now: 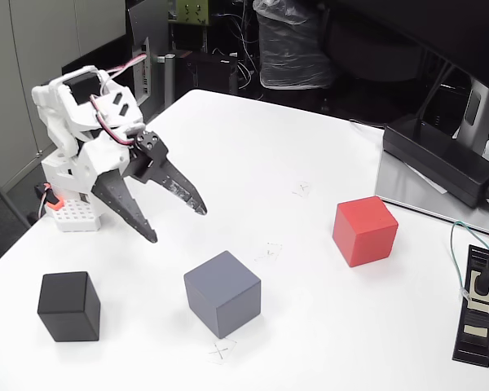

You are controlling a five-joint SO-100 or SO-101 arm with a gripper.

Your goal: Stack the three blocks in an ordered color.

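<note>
In the fixed view the end effector [179,224] hangs above the counter [253,155] near its left edge, its two dark pointed fingers spread apart and holding nothing, tips angled down toward the middle of the surface. It sits on a white arm [81,122] whose base stands at the left edge beside a small white perforated block [73,216].

Bare white counter lies under and ahead of the fingers. Below them, toward the front edge, stands the slate grey cube [222,293], roughly midway along that edge and well clear of the fingertips. The black cube [68,306] stands near the front-left corner, apart from the grey one. The red cube [364,230] stands toward the right side, well apart from both others. All three rest singly on the counter, none stacked. Small pencilled cross marks [268,252] dot the surface between them.

Along the right edge, a long black power brick [440,159] lies on a grey monitor base [424,195], and a flat black power strip [476,305] with a plugged cable lies near the front-right corner. The far half of the counter is open.
</note>
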